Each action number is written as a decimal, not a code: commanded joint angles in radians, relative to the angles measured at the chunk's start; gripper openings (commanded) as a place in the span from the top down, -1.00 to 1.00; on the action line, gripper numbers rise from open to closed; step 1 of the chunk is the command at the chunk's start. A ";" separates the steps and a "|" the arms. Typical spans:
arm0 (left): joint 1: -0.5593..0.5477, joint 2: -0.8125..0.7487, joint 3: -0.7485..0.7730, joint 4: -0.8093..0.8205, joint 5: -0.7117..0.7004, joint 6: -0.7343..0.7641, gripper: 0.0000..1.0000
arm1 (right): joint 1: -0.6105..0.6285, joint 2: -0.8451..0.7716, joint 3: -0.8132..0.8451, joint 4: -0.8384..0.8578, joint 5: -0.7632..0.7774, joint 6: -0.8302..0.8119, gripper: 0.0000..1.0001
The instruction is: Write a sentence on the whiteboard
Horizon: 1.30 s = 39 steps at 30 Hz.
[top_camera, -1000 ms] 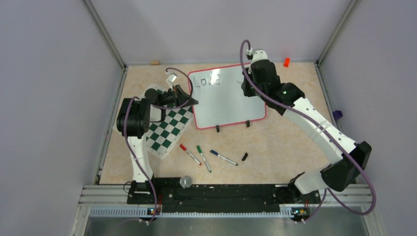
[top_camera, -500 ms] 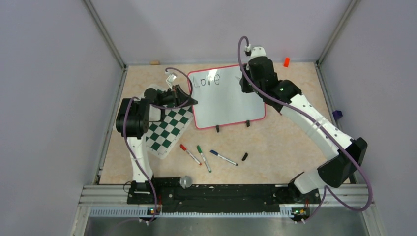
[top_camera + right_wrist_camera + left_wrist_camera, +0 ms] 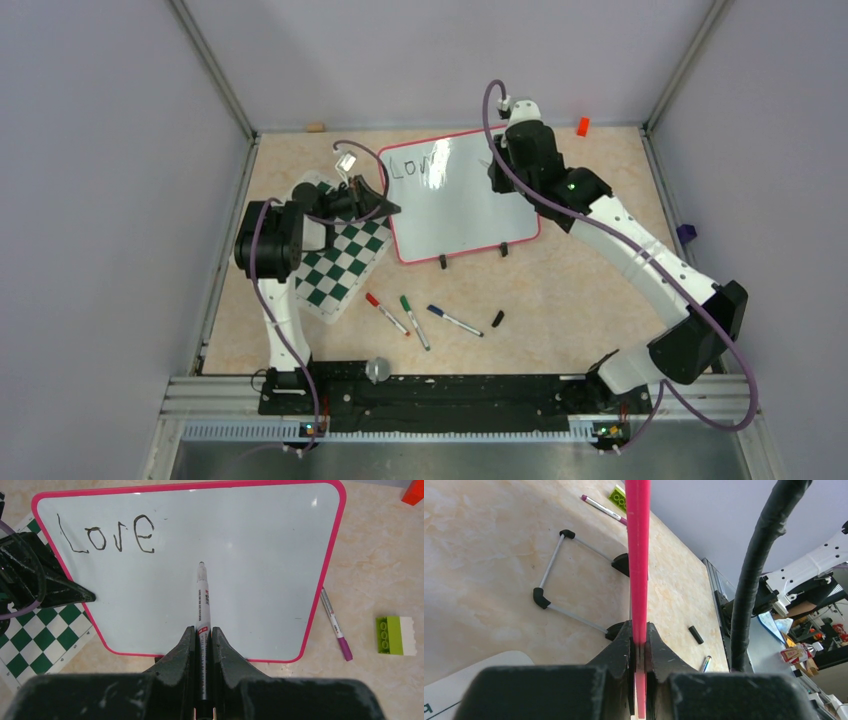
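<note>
The whiteboard (image 3: 462, 200), glossy white with a red frame, stands tilted at the table's middle back. Only "Love" (image 3: 105, 535) of the sentence shows, in black at the board's top left; it also shows in the top view (image 3: 418, 167). My left gripper (image 3: 385, 208) is shut on the board's left frame edge (image 3: 638, 555), which runs up between its fingers (image 3: 621, 640). My right gripper (image 3: 202, 630) is shut on a white marker (image 3: 202, 600). The marker's tip is over the bare board, right of and below "Love". I cannot tell whether it touches.
A green-and-white checkered mat (image 3: 340, 255) lies left of the board. A red (image 3: 386, 313), a green (image 3: 414, 321) and a blue marker (image 3: 455, 321) and a black cap (image 3: 497, 319) lie in front. A purple marker (image 3: 336, 625), a green-white brick (image 3: 396, 635) and an orange block (image 3: 582, 126) are to the right.
My right gripper with the marker has moved a little toward the far left over the board. The left gripper has stayed clamped on the frame.
</note>
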 commanded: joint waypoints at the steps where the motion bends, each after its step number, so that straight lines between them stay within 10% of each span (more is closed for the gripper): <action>1: -0.002 -0.035 -0.037 0.109 0.062 0.061 1.00 | -0.006 -0.019 0.004 0.041 0.002 -0.010 1.00; 39: 0.005 0.086 0.117 0.109 0.107 -0.020 1.00 | -0.006 0.045 0.032 0.084 -0.077 -0.091 1.00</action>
